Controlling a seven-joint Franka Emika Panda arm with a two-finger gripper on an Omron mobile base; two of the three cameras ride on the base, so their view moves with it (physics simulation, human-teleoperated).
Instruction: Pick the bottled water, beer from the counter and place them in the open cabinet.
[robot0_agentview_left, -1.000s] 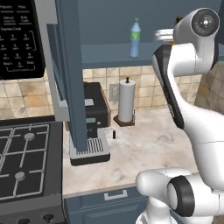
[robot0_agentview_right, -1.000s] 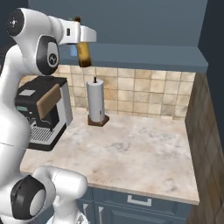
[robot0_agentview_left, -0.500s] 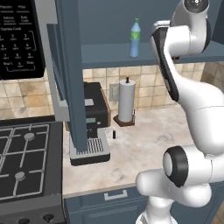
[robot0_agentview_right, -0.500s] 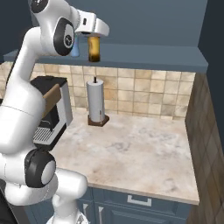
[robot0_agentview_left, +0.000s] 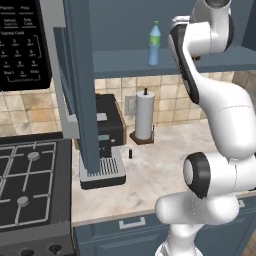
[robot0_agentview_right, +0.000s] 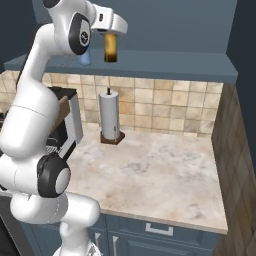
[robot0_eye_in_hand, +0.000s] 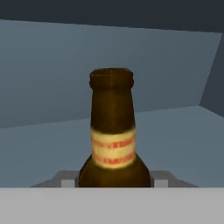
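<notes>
gripper: top centre, pinching the beer upright over the shelf
water: upper centre, standing on shelf

You are looking at a glossy white arm built from rounded, tubular links. Dark grey to black discs cap its joints. A dark panel runs along one upper link. The white hand housing carries a small dark rectangular mark.

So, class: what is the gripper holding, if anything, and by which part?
The gripper holds the beer by its upper body, as the hand view shows, above the cabinet shelf.
</notes>
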